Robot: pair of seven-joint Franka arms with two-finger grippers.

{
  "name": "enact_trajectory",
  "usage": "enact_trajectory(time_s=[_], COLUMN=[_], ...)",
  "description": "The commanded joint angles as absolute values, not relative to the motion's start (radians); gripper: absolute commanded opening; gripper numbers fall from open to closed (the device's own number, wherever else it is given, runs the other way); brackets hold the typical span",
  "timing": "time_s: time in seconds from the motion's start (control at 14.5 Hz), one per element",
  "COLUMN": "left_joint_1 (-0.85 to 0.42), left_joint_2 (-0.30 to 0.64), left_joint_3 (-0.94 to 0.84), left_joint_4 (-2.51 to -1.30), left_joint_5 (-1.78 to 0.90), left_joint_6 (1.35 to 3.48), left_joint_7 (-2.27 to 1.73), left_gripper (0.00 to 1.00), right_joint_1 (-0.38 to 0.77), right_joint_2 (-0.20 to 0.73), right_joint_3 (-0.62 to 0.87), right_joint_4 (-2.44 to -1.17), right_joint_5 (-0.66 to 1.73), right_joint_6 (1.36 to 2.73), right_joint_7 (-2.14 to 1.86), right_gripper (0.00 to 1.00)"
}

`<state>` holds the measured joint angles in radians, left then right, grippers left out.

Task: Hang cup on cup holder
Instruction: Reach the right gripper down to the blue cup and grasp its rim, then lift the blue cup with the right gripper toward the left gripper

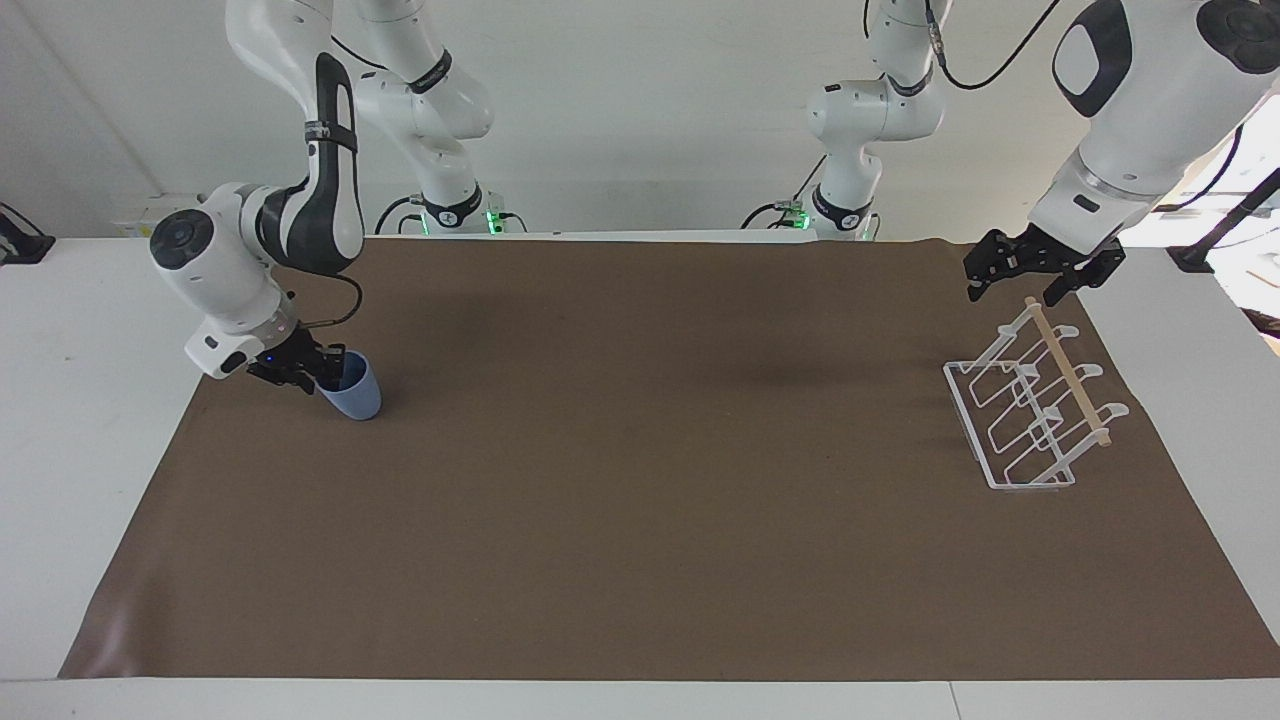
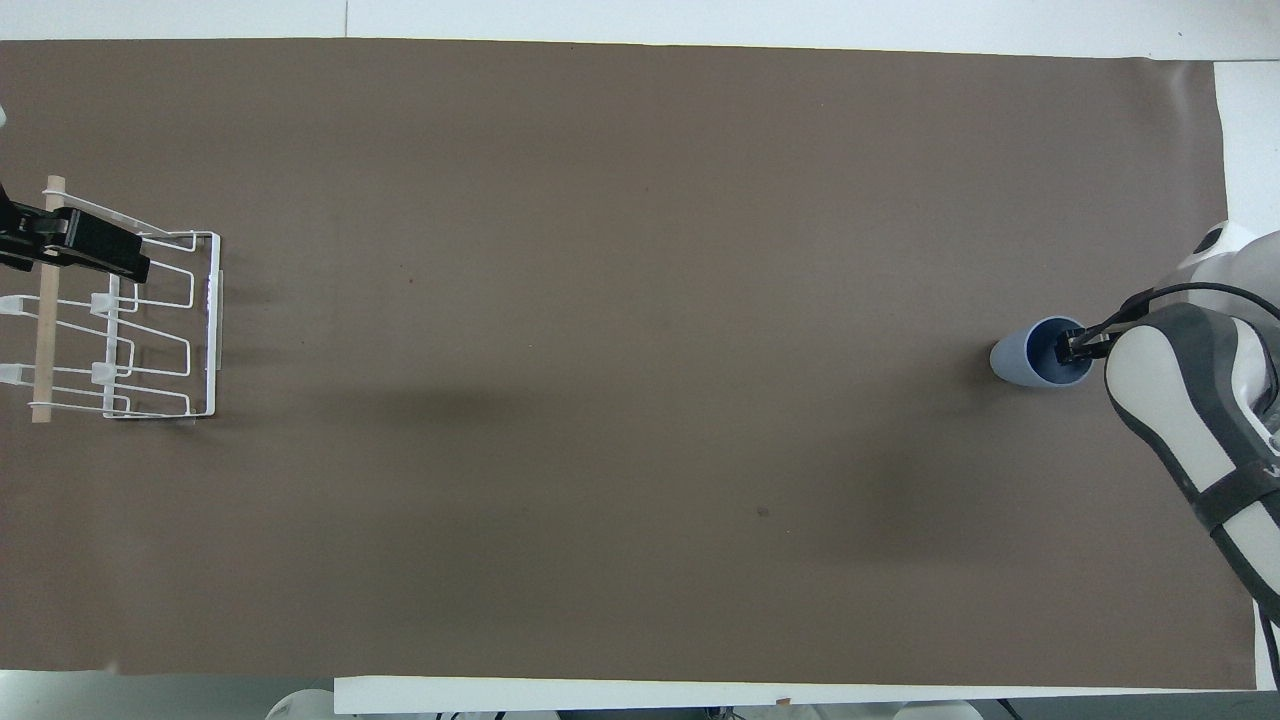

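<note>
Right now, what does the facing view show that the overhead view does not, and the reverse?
Only the facing view shows most of both arms, their bases, and the left gripper raised above the cup holder, not touching it. Only the overhead view looks into the cup, with one finger of the right gripper inside the rim. Both views show the cup standing on the brown mat at the right arm's end, the holder at the left arm's end.
</note>
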<state>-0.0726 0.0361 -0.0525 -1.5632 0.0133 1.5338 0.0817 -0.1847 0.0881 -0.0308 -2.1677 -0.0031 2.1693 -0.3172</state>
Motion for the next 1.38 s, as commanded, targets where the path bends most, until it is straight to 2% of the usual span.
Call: enact_trajectory(time_s=[0.0,0.21,0.41,0.62,0.83,1.1,1.31], left_joint_1=[-0.072,-0.072,-0.072,-0.072,-0.072,-0.072,-0.058], left_joint_2=[0.029,0.029,0.029,0.029,0.029,0.015,-0.009], left_joint_3=[-0.052,-0.052,-0.052,-0.052,-0.052,-0.054,-0.043], left_joint_4=[-1.559,-1.559,-1.559,-1.559,-1.559,-1.569,-1.620], left_joint_5=[0.031,0.031,0.031,0.031,0.031,0.031,0.029], left_joint_6=[1.519,1.519,1.519,1.519,1.519,1.458,1.446], left_joint_7=[0.072,0.072,0.072,0.072,0.072,0.069,-0.054], left_gripper=[1.00,1.00,1.00,1.00,1.00,1.00,1.00], right_joint_1=[-0.184,-0.167,-0.137,-0.118,-0.045,0.046,0.136], right_joint_2=[0.083,0.086,0.078,0.075,0.071,0.037,0.020], right_joint_3=[-0.026,-0.023,-0.009,-0.009,-0.009,-0.009,-0.009], right_joint_4=[-2.174,-2.094,-1.950,-1.931,-1.937,-2.011,-2.063], right_joint_5=[0.017,0.081,0.373,0.688,0.862,1.137,1.323], right_joint_6=[2.171,2.077,1.898,1.816,1.802,1.819,1.923], right_joint_7=[-0.344,-0.347,-0.347,-0.345,-0.336,-0.224,-0.160], right_gripper=[0.00,0.00,0.00,0.00,0.00,0.00,0.00])
